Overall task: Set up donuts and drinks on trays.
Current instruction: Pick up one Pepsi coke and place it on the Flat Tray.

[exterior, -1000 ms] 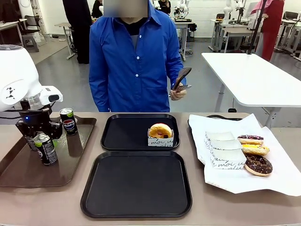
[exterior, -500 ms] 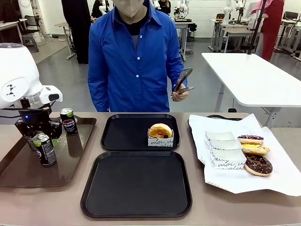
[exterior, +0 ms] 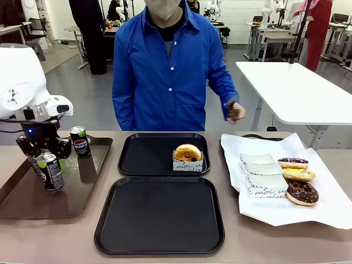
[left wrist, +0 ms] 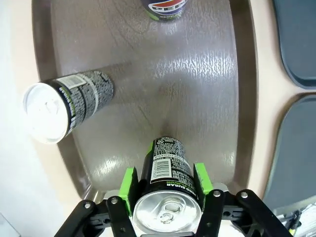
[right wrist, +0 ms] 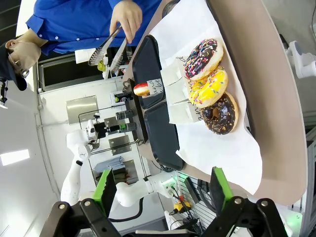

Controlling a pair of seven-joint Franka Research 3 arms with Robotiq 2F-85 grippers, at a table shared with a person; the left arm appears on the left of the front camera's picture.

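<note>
Left gripper (left wrist: pixel 167 181) has its green pads clamped on both sides of a slim black drink can (left wrist: pixel 165 158), upright on the long brown plastic tray (exterior: pixel 16 203). A second can (left wrist: pixel 69 101) is mostly hidden behind that gripper from the front. A third can (exterior: pixel 81 141) is cut off at the wrist view's top edge. Right gripper (right wrist: pixel 162 180) gapes wide, holding nothing. A glazed donut in a paper sleeve (exterior: pixel 187 153) sits on the far black tray (exterior: pixel 140 157), with the near black tray (exterior: pixel 159 217) just in front. The person's hand (exterior: pixel 236 113) is blurred.

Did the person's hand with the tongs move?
Yes. The hand went right and a bit lower in the front view: from above the right rim of the far tray to above the white paper.
</note>
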